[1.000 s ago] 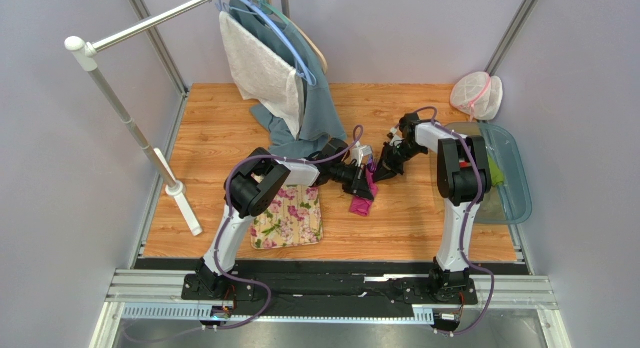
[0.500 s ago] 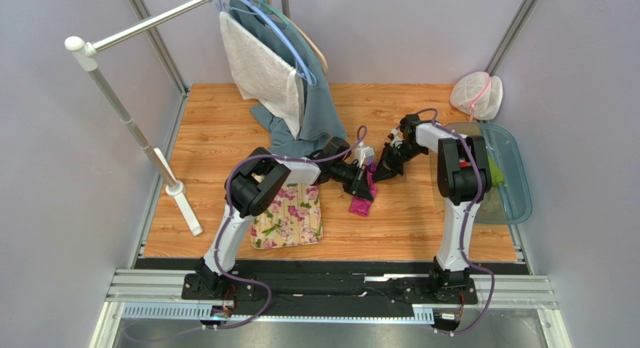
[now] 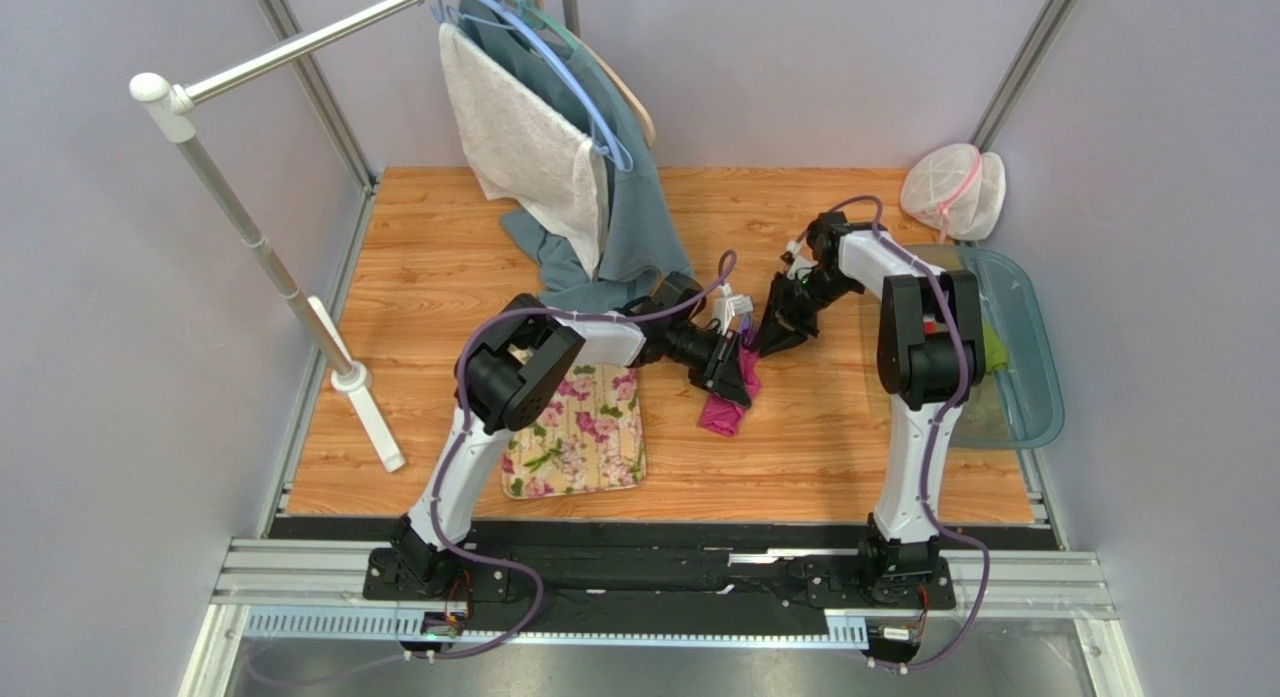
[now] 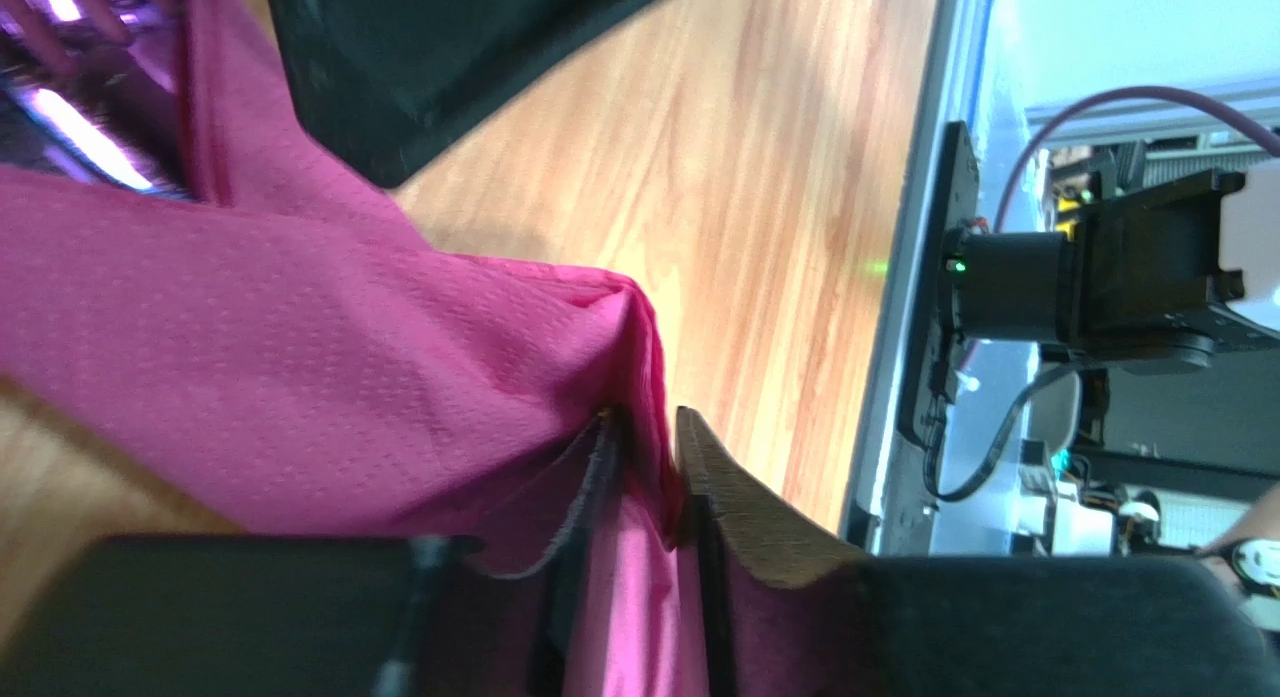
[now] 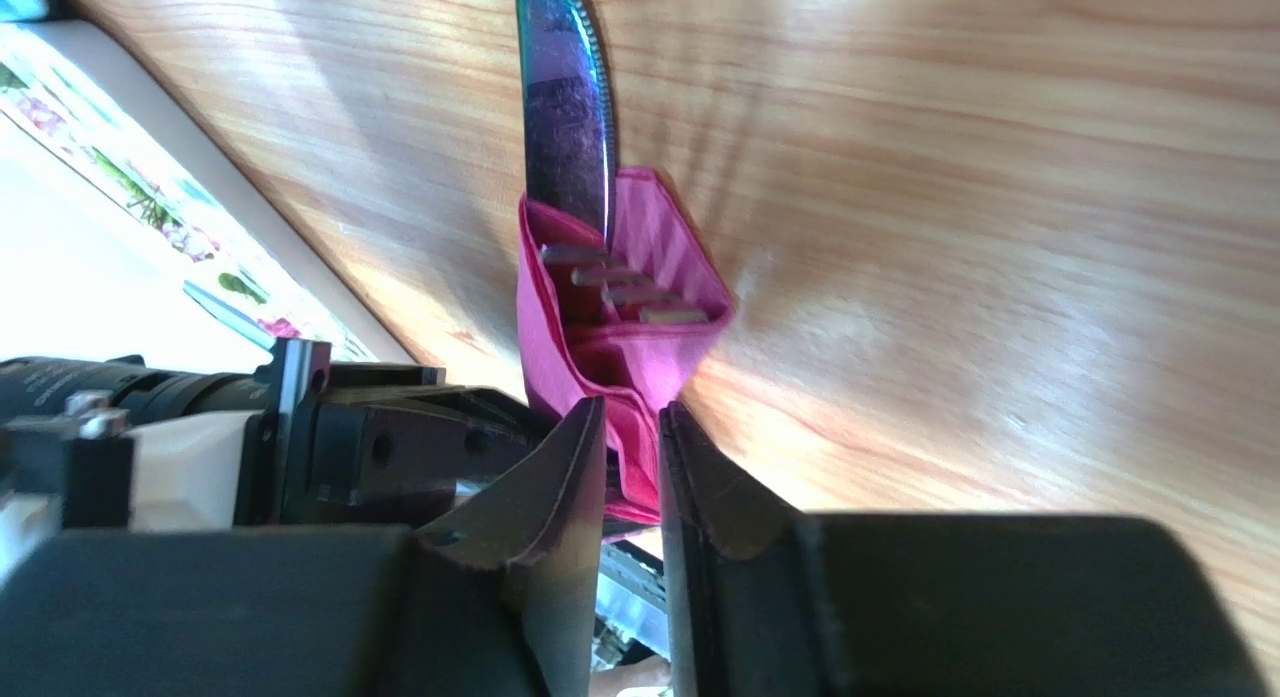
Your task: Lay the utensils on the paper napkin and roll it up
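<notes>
Visibly, one napkin [image 5: 664, 229] wraps one knife [image 5: 568, 97] and one fork [image 5: 609, 277].

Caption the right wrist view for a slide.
Right gripper pinches pink napkin wrapped around knife and fork.

Just beyond the fingers [image 5: 549, 480] of the right gripper [image 5: 633, 409], the napkin [image 5: 664, 235] hides the cutlery handles; the knife [image 5: 568, 97] runs off the top edge, tip unseen.

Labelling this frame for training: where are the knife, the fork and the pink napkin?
knife [image 5: 568, 105]: right wrist view, middle of its blade.
fork [image 5: 613, 277]: right wrist view, on a tine.
paper napkin [image 4: 301, 382]: left wrist view, its flat pink face.
</notes>
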### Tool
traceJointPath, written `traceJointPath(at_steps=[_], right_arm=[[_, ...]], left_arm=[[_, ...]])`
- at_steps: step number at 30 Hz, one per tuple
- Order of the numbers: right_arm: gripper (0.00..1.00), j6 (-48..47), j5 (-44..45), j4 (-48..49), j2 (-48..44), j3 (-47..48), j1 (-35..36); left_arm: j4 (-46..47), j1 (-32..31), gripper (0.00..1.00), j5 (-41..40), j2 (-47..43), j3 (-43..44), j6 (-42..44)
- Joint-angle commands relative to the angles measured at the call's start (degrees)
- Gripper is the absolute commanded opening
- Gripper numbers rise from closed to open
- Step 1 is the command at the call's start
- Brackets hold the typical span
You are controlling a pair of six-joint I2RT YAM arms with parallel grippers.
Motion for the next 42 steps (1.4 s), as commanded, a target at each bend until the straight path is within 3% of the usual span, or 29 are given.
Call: traceJointPath(at_steps=[1,8,12,17,27,42], right_arm=[[0.25,-3.57,-0.28,-4.02,-4.17,2.53,-1.14],[0.25,-1.91,-6.25,-2.36,-5.32,-0.63,-0.80],[0.22,-0.41,-8.88,0.02,-4.97,-2.57,-0.18],[0.18,0.55,-8.81,2.04,-5.05,-4.76,1.66],[0.12,-0.23,0.94,5.03,-0.40,-8.37,2.28],[0.09,-2.87,10.36,6.87,3.82,-6.96,2.28]], left_arm=[[-6.04,-0.53,0.33,-2.70,4.18,-0.37,1.23],[-5.78,-0.53,0.50,-3.41,4.36,-0.28,0.61],[-6.04,-0.53,0.55,-3.76,4.27,0.16,0.79],[-6.04,-0.53,0.56,-4.02,4.35,0.34,0.44],[-3.76,-0.53,0.56,-4.11,2.16,-0.45,-0.09],[3.01,-0.44,0.53,-6.84,-14.45,-6.51,-1.41]])
